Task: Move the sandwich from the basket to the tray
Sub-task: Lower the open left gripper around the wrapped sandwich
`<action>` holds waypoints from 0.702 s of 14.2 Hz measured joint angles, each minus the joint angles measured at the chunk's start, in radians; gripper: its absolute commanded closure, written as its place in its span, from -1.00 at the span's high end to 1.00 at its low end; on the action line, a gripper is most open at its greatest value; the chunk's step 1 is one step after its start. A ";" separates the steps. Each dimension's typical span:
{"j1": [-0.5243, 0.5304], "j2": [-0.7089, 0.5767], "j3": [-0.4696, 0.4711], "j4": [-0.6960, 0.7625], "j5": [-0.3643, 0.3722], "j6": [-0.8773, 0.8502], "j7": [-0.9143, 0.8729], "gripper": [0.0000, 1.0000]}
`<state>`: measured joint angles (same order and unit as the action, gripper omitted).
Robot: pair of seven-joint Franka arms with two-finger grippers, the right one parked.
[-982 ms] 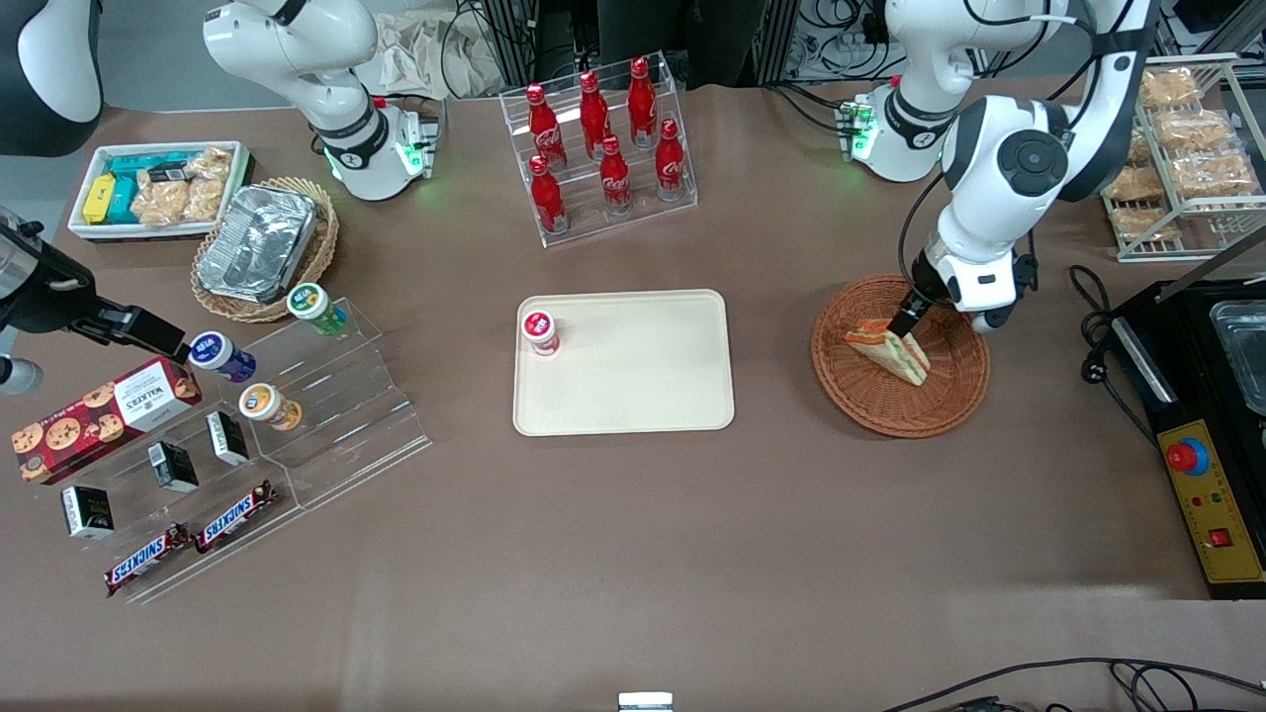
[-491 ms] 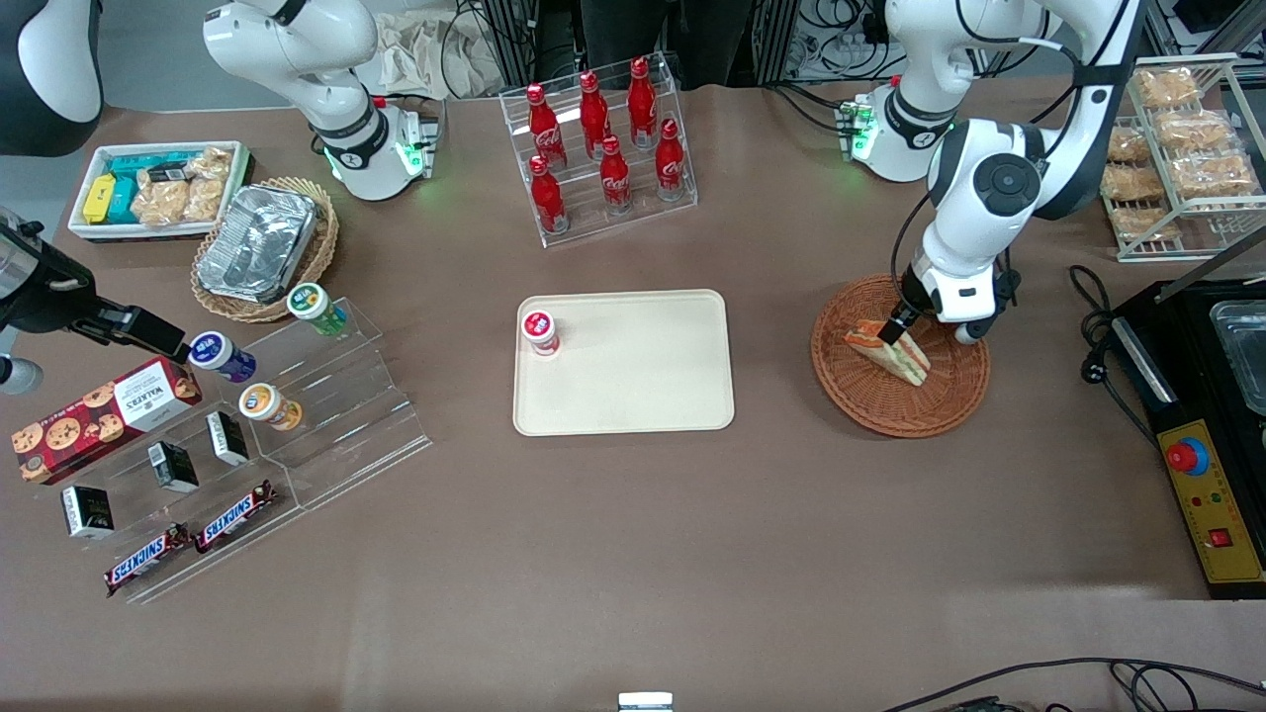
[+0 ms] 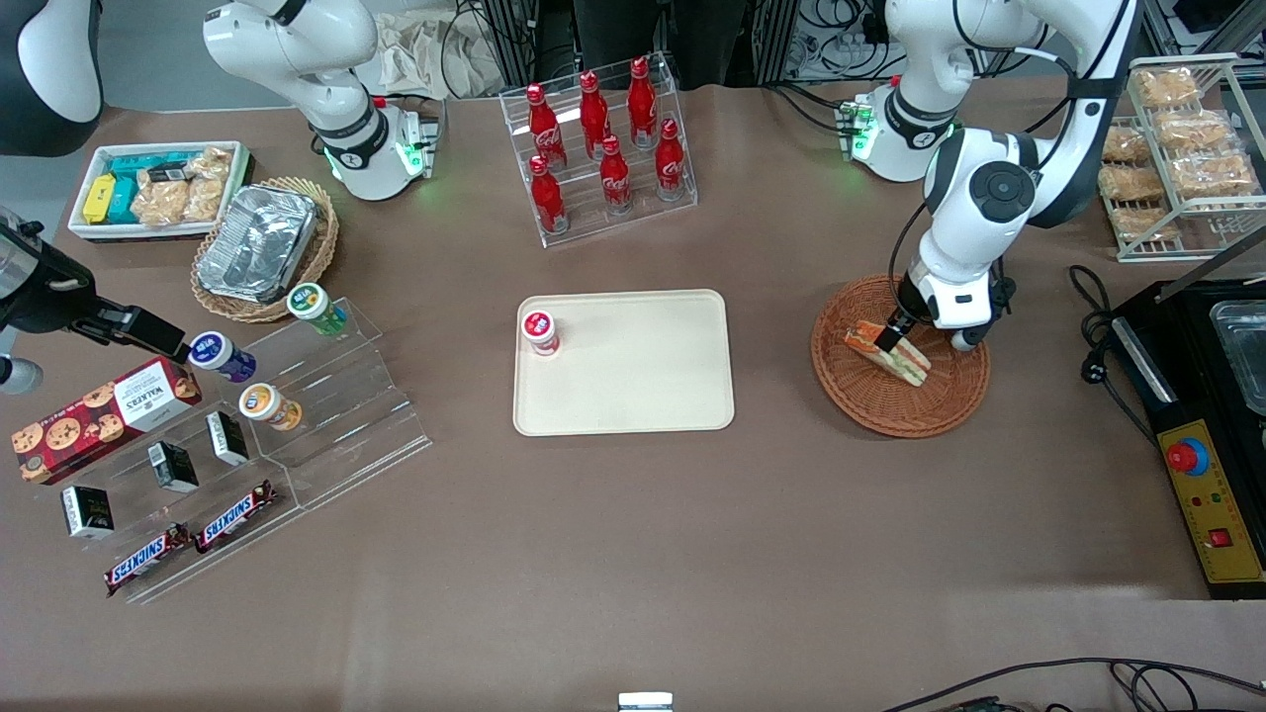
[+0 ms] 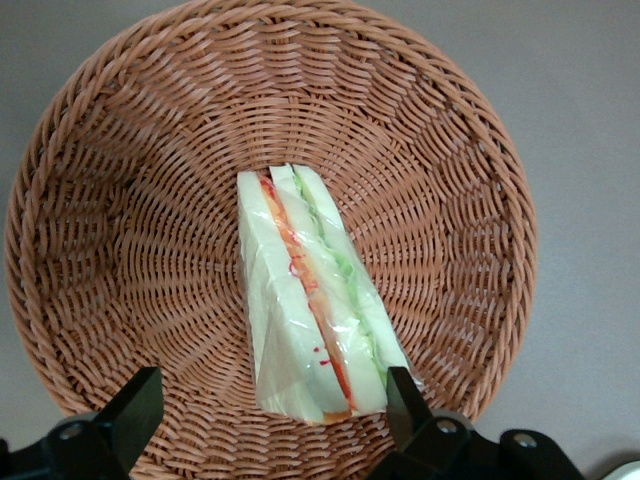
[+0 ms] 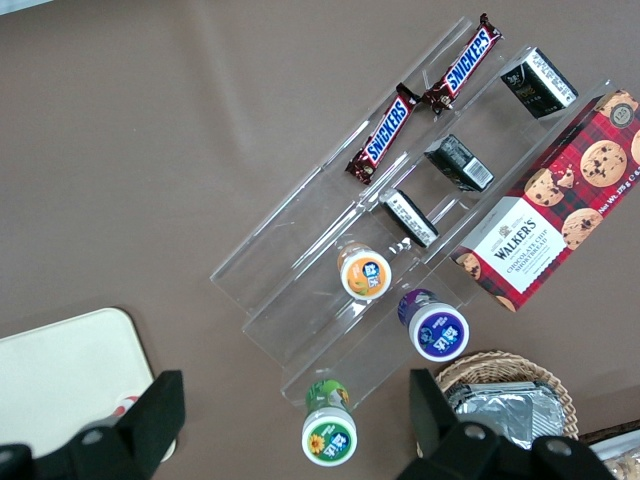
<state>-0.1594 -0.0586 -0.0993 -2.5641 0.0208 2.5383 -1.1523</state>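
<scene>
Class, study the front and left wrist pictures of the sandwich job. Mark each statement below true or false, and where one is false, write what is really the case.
1. The sandwich lies in the basket. True.
2. The tool is shut on the sandwich. False: its fingers are spread open, one on each side of the sandwich.
3. A small red-lidded cup stands on the tray. True.
4. The sandwich already lies on the tray. False: it is in the basket, toward the working arm's end of the table.
5. The basket holds two sandwiches. False: only one.
</scene>
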 measured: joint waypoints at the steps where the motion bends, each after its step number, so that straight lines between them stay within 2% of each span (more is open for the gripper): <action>1: 0.000 -0.004 0.000 0.003 0.000 -0.002 0.000 0.98; 7: 0.000 -0.063 0.000 0.113 0.000 -0.192 -0.002 0.98; 10: -0.001 -0.049 -0.002 0.140 0.000 -0.207 -0.002 0.98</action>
<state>-0.1606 -0.1076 -0.1011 -2.4237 0.0208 2.3314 -1.1542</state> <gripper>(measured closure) 0.009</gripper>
